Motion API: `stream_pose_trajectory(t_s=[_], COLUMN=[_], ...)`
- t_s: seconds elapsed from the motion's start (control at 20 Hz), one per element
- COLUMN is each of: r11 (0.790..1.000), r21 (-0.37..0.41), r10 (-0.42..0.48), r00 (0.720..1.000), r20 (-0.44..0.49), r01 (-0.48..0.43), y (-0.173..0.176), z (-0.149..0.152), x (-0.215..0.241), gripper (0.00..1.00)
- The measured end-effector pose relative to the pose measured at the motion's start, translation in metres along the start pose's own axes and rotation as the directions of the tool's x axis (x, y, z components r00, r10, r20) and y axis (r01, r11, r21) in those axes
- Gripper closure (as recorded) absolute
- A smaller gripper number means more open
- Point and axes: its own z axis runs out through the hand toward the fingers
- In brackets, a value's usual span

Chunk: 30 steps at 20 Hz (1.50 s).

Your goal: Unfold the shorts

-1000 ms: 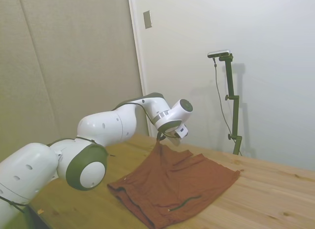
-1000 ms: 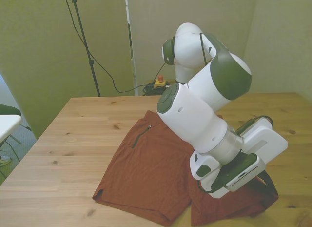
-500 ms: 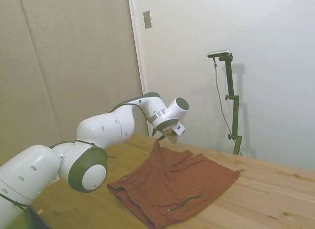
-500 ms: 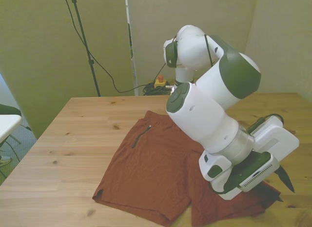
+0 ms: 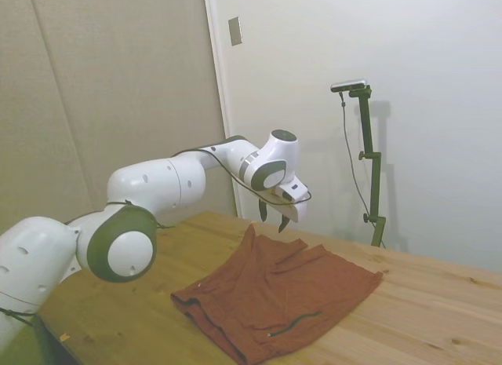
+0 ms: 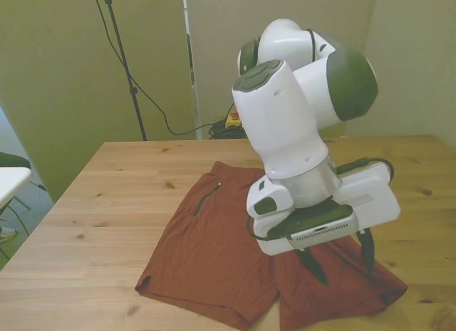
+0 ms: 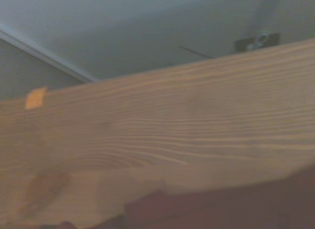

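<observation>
So at this point the end effector [image 6: 340, 261] was hanging above the shorts [image 6: 221, 253] with its two dark fingers [image 6: 312, 266] spread apart and nothing pinched between them. In the side view you could see clear air between the fingertips and the cloth, so no contact.

The shorts were lying on the tabletop [image 6: 107, 203], filling the lower middle of the front view. Both legs looked laid out side by side there, with a pocket slit [image 6: 207, 198] showing toward the upper left of the garment. In the side view the edge at the lower left of the garment looked thick and rolled, and there was a raised ridge of cloth [image 5: 276, 255] right under the end effector, near the center of that frame. The wrist view was mostly blurry wood grain with a sliver of rust fabric [image 7: 231, 209] at the bottom, not much help.

My take on doing this step well: I'd have judged the unfolding mostly done, with smoothing left. If another grab was needed, go for a doubled edge or that ridge, come straight down, and pinch only the top layer. Soft fabric like this would bunch and drag the whole garment if the fingers dug through both layers. Then pull low and outward, away from the fold line, and let go only once the cloth was flat.
</observation>
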Motion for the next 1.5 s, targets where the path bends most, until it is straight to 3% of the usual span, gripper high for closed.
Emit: stream_pose_trajectory(t_s=[0.15, 0.4, 0.55, 0.85, 1.2, 1.5], r11=[0.992, 0.944, 0.930, 0.927, 0.911, 0.911], r21=[-0.128, -0.330, -0.365, -0.371, -0.406, -0.409], r10=[-0.021, -0.103, -0.132, -0.134, -0.148, -0.121], r00=[0.996, 0.974, 0.969, 0.973, 0.978, 0.981], r20=[-0.081, -0.201, -0.207, -0.190, -0.147, -0.151], r01=[0.010, 0.032, 0.049, 0.055, 0.076, 0.050], y=[-0.007, -0.010, -0.006, 0.023, 0.089, 0.152], z=[-0.008, -0.034, -0.049, -0.075, -0.066, -0.071], x=[-0.028, -0.083, -0.114, -0.164, -0.214, -0.292], gripper=[0.00, 0.00, 0.00, 0.00, 0.00, 0.00])
